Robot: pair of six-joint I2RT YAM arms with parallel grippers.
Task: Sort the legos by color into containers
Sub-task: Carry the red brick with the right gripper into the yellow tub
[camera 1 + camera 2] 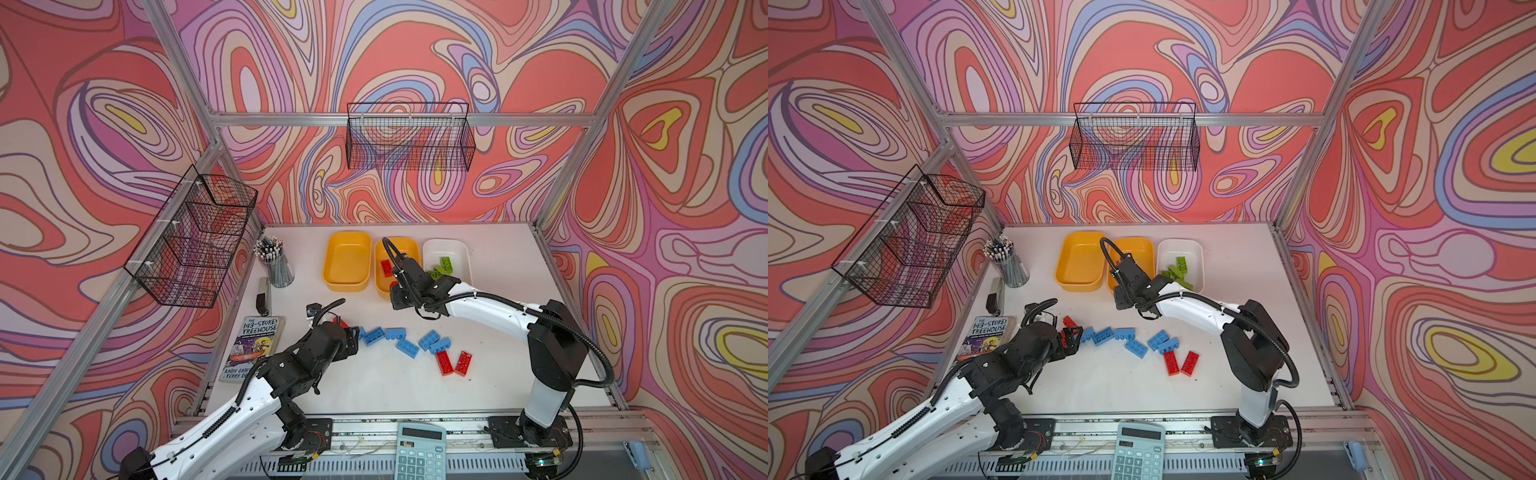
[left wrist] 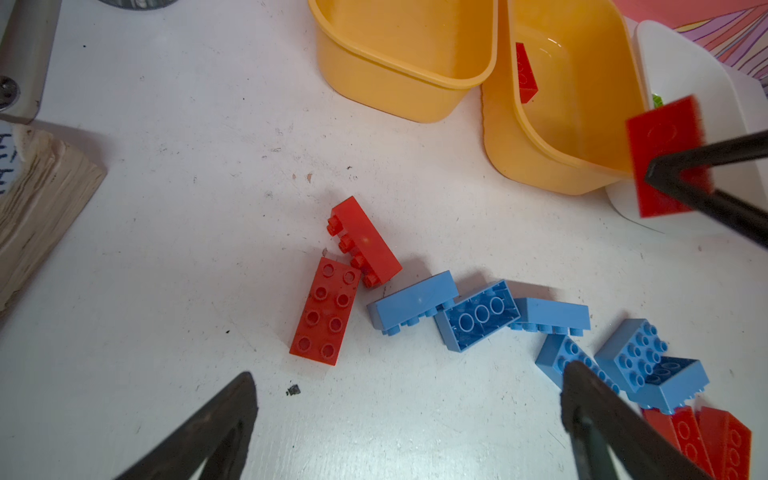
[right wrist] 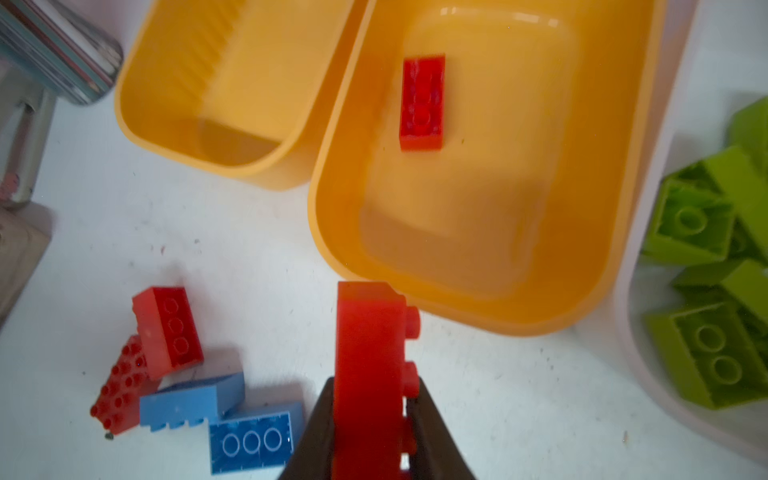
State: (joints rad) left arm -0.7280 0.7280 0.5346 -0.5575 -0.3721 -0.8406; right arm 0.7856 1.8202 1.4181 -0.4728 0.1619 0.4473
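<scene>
Nearest you, your left gripper (image 2: 411, 374) hangs with its jaws spread wide over two chunky red studded plastic bricks (image 2: 326, 311). They touch each other, and a light blue brick (image 2: 415, 301) lies just beside them. A careless close could pinch both reds or drag the blue along.

Farther in, your right gripper (image 3: 374, 386) is clenched on another red brick (image 3: 370, 332), held by one end, so it may pivot. It sits at the near rim of the middle yellow-orange plastic tray (image 3: 332, 232), not clearly over it. Releasing here could bounce it onto the white table (image 1: 374, 386), or right into the white tray (image 1: 446, 249) of lime green bricks (image 3: 698, 216).
</scene>
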